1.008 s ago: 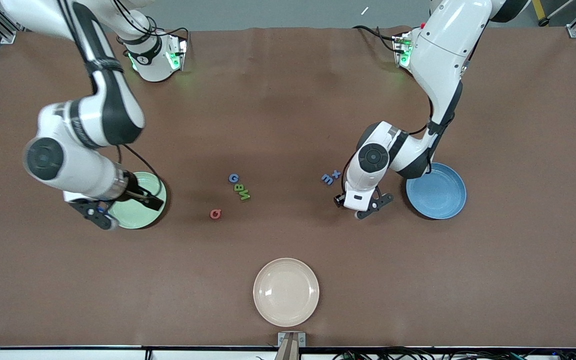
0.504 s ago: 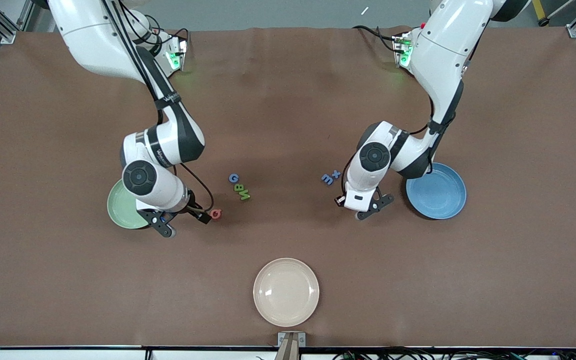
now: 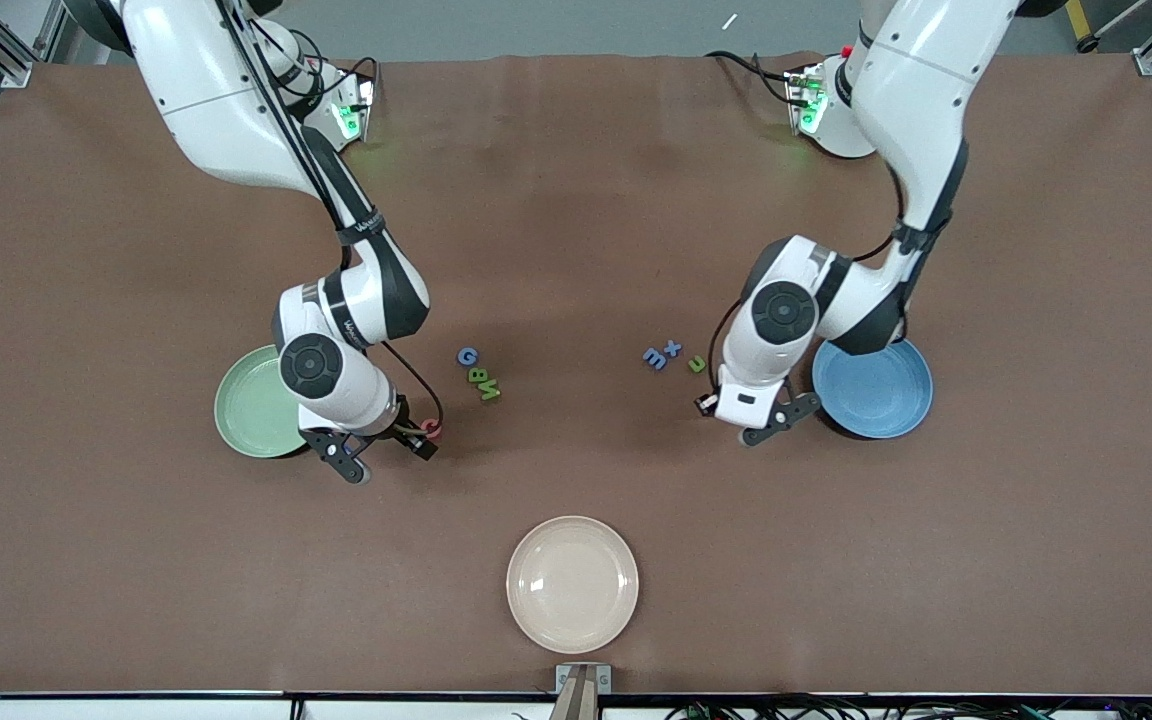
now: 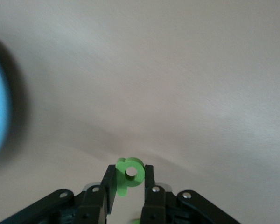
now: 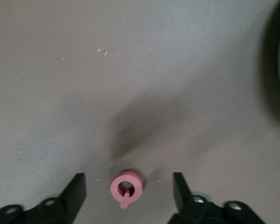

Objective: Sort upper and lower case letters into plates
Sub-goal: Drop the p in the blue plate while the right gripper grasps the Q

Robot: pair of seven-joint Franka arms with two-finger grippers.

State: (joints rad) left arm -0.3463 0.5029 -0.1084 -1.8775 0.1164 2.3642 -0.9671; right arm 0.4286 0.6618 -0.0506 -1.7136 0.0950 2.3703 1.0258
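letters look light, stiff and small: the pink q [image 5: 126, 187] lies flat on the table beside the mint green plate [image 3: 248, 402], best pinched across its ring by the right gripper [image 5: 129, 192], whose jaws stand wide around it; the left gripper [image 4: 129, 186], beside the blue plate [image 3: 881, 388], clamps a green letter [image 4: 129, 172].

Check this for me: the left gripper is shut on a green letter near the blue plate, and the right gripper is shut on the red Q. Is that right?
Not quite. The right gripper is open, its fingers standing apart on either side of the red Q, which lies on the table; the right wrist view shows it. The left gripper is indeed shut on a green letter near the blue plate.
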